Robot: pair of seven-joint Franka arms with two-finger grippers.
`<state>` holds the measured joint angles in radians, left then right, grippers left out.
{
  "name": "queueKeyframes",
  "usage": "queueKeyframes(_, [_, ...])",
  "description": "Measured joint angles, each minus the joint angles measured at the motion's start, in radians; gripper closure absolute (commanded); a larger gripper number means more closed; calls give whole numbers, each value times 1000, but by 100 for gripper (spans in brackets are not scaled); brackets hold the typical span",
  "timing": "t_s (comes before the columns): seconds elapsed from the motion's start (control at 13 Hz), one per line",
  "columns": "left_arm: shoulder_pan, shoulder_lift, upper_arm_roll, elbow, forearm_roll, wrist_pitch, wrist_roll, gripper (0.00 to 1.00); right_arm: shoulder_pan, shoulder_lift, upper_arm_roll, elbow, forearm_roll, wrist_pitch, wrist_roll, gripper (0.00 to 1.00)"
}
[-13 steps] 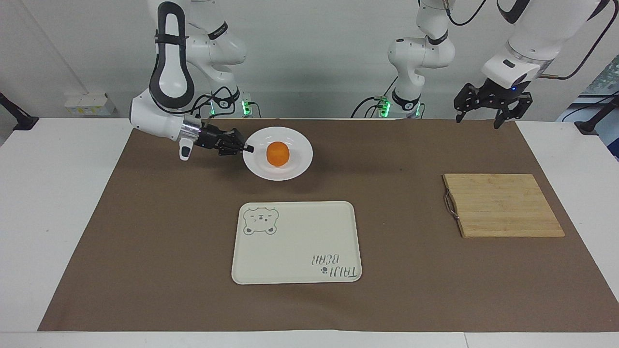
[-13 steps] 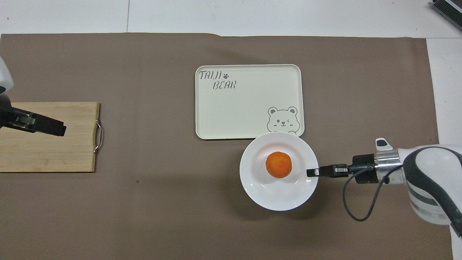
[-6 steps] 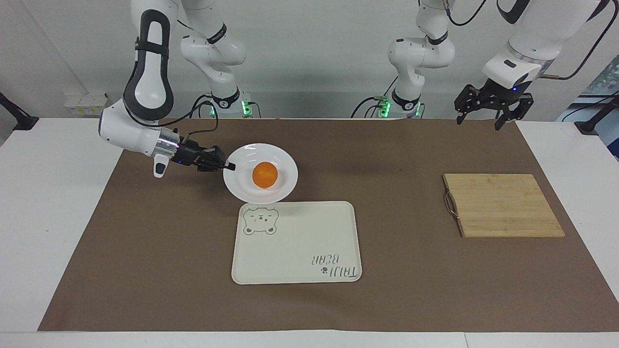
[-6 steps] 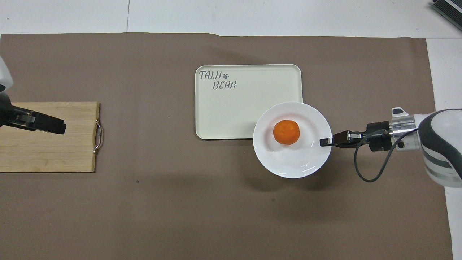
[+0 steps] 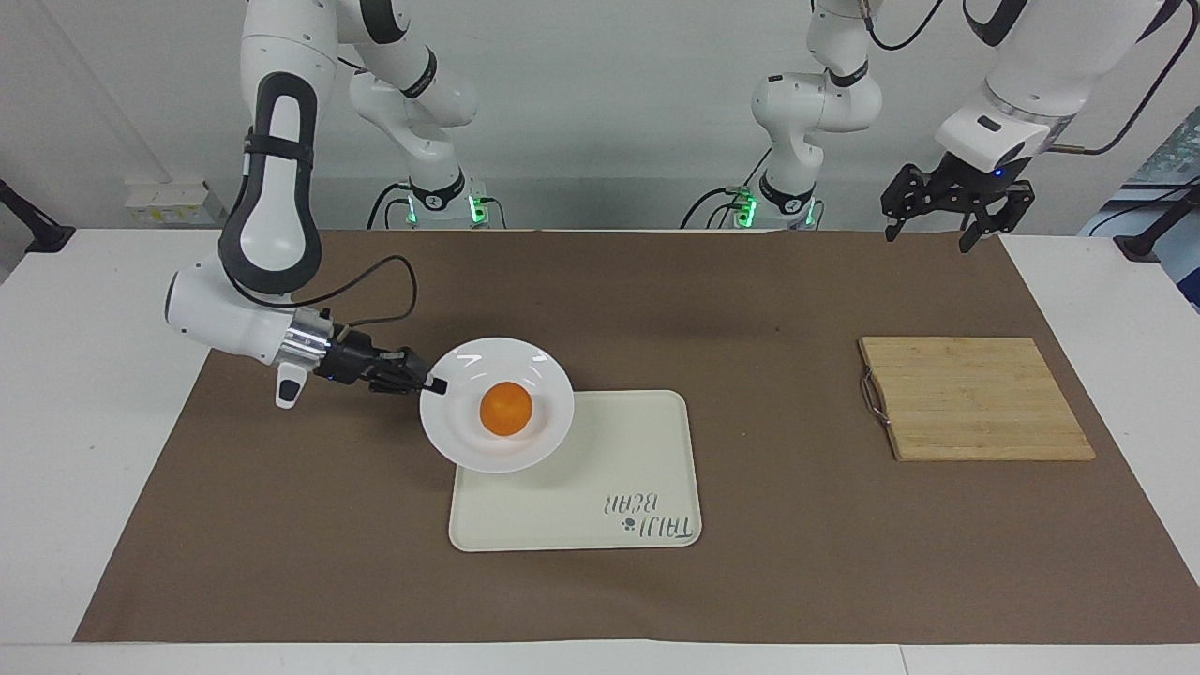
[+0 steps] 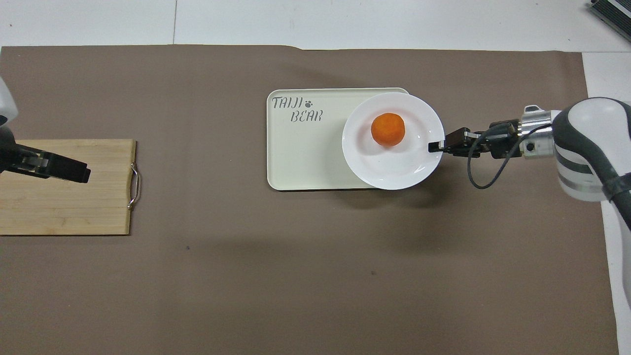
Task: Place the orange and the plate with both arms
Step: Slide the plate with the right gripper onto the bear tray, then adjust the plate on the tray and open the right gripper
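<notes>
The orange (image 5: 506, 409) (image 6: 388, 129) lies in the middle of the white plate (image 5: 469, 448) (image 6: 394, 172). My right gripper (image 5: 433, 383) (image 6: 435, 146) is shut on the plate's rim at the side toward the right arm's end of the table. It holds the plate in the air, slightly tilted, over the corner of the cream bear tray (image 5: 619, 469) (image 6: 305, 153). A shadow lies on the mat under the plate. My left gripper (image 5: 947, 216) (image 6: 74, 173) hangs open high over the wooden cutting board (image 5: 975, 398) (image 6: 64, 207) with nothing in it; that arm waits.
The cream tray lies mid-table on a brown mat (image 5: 769, 309) (image 6: 296, 271). The cutting board with a metal handle (image 5: 872, 394) (image 6: 134, 186) lies toward the left arm's end. White table surface (image 5: 84, 375) borders the mat.
The right arm has carried the plate with the orange away from the robots, from the mat onto a spot over the tray's corner. The left gripper has stayed put.
</notes>
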<state>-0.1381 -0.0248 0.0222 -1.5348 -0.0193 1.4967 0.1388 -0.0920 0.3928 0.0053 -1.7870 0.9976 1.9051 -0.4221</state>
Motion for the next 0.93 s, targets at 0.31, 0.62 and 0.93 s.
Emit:
queueKeyframes(0.31, [0, 0, 0, 0, 0, 0, 0, 0, 139, 102, 16, 125, 40, 170, 162, 100])
queueKeyframes(0.62, [0, 0, 0, 0, 0, 0, 0, 0, 203, 153, 20, 152, 90, 243, 173, 100])
queueKeyframes(0.93, [0, 0, 0, 0, 0, 0, 0, 0, 202, 155, 20, 126, 87, 219, 154, 100])
